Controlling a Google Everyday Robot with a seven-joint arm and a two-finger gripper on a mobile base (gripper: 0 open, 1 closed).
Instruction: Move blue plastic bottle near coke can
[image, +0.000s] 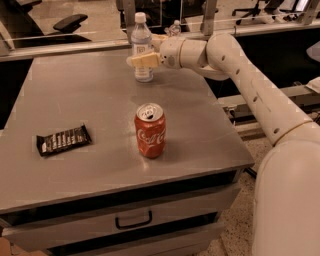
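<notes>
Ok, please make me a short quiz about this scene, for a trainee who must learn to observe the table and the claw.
1. True or false: the coke can lies on its side on the table.
2. Fill in: in the picture, the candy bar lies to the ___ of the coke can.
3. Which thing is the claw at? A) the coke can B) the blue plastic bottle C) the candy bar

Key: 1 false, it stands upright. 2 left. 3 B, near the far edge of the table.
</notes>
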